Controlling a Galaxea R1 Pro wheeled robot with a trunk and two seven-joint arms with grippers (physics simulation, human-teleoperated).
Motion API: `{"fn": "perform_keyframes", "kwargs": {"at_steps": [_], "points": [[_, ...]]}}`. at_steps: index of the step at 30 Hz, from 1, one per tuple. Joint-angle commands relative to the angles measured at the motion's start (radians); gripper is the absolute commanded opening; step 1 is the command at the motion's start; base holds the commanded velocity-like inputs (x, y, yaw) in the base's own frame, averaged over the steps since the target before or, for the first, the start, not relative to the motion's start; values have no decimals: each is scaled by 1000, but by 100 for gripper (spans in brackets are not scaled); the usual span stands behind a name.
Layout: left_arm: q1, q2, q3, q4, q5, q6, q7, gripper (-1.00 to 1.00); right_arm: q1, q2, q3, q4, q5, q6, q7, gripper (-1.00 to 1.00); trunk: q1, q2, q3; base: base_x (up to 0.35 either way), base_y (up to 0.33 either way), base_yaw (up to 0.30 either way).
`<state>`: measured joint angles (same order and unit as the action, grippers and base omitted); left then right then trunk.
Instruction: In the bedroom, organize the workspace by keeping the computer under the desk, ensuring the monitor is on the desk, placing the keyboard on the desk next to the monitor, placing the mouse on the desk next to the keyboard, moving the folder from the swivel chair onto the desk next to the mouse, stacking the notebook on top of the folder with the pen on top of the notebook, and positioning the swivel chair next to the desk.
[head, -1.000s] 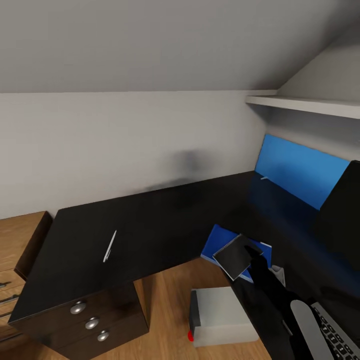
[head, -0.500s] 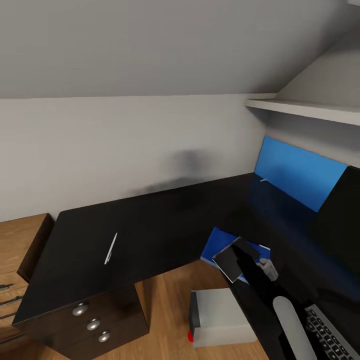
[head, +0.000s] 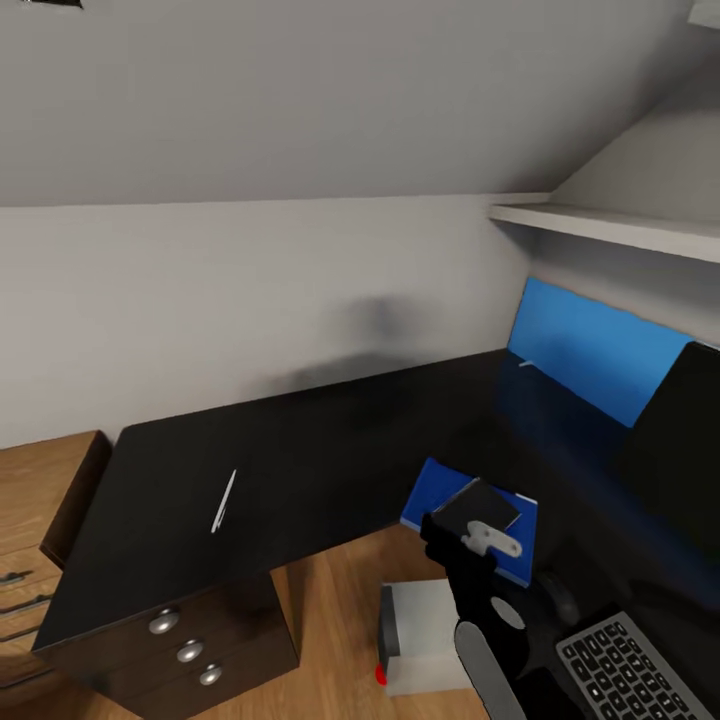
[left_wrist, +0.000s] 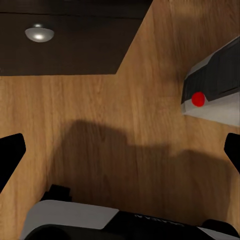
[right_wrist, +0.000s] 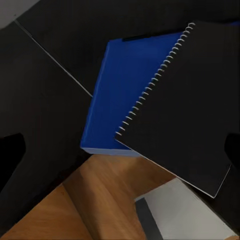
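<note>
On the glossy black desk (head: 320, 440) lies the blue folder (head: 432, 498), near the inner front edge. The dark notebook (head: 487, 505), spiral-bound, rests on it at an angle (right_wrist: 185, 105), partly past the folder (right_wrist: 120, 90). My right gripper (head: 462, 537) hovers just above them, open, its fingers wide apart (right_wrist: 121, 150). The thin silvery pen (head: 223, 501) lies alone on the desk's left part. My left gripper (left_wrist: 120, 150) is open over the wood floor. The keyboard (head: 630, 670) and a dark rounded mouse (head: 556, 594) sit at the lower right, with the monitor (head: 680, 430) behind them. The grey computer (head: 430, 640) stands on the floor.
A dark three-drawer unit (head: 190, 645) sits under the desk's left end; one knob (left_wrist: 39, 33) appears in the left wrist view beside the computer's red light (left_wrist: 199, 98). A wooden dresser (head: 40, 500) stands farther left. A blue back panel (head: 590, 350) and white shelf (head: 610, 225) are at the right.
My right gripper has let go of the notebook, which now lies flat on the folder, and the arm has drawn back toward me. The head view has shifted slightly.
</note>
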<state>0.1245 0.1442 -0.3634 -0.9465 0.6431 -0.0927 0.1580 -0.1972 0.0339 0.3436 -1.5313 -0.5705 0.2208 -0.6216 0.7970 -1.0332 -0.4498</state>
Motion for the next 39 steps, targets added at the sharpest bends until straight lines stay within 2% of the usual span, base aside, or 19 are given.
{"fn": "perform_keyframes", "kwargs": {"at_steps": [1, 4, 5, 6, 7, 9, 13, 17, 20, 26, 34, 39], "points": [[0, 2, -6, -2, 10, -5, 8, 100, -1, 1, 19, -1, 16, -17, -17, 100, -4, 7, 2, 0, 0, 0], [0, 2, -5, -1, 10, -5, 8, 100, -1, 5, 72, 0, 67, -59, -51, 100, -15, 28, 12, 0, 0, 0], [0, 2, -5, -2, 9, -5, 8, 100, -2, 20, 113, -1, 92, 27, -128, 100, -19, 35, 15, 0, 0, 0], [0, 2, -5, -3, 8, -5, 8, 100, -3, 38, 121, -2, 96, 94, -164, 100, -23, 42, 18, 0, 0, 0], [0, 2, -5, -4, 8, -5, 8, 100, -4, 49, 124, -2, 98, 127, -179, 100, -27, 49, 21, 0, 0, 0], [0, 3, -4, -5, 9, -5, 9, 100, -13, 92, 132, 0, 103, 244, -219, 100, -34, 63, 27, 0, 0, 0], [0, 3, -3, -6, 9, -5, 9, 100, -31, 117, 137, -1, 105, 275, -234, 100, -50, 91, 40, 0, 0, 0], [0, 2, -3, -6, 8, -5, 9, 100, -49, 136, 139, -2, 106, 242, -238, 100, -65, 119, 52, 0, 0, 0], [0, 2, -3, -6, 8, -5, 9, 100, -86, 140, 139, 9, 105, 246, -241, 100, -77, 140, 62, 0, 0, 0], [0, 4, 1, -6, 7, -5, 9, 100, -159, 135, 133, 61, 100, 311, -235, 100, -100, 182, 81, 0, 0, 0], [0, 3, 3, -7, 8, -4, 11, 100, -166, 132, 142, 72, 102, 253, -248, 100, -130, 238, 106, 0, 0, 12], [0, 6, 12, -7, 9, -6, 10, 100, -165, 132, 165, 111, 105, 244, -251, 100, -130, 238, 106, 0, 0, 191]]}}
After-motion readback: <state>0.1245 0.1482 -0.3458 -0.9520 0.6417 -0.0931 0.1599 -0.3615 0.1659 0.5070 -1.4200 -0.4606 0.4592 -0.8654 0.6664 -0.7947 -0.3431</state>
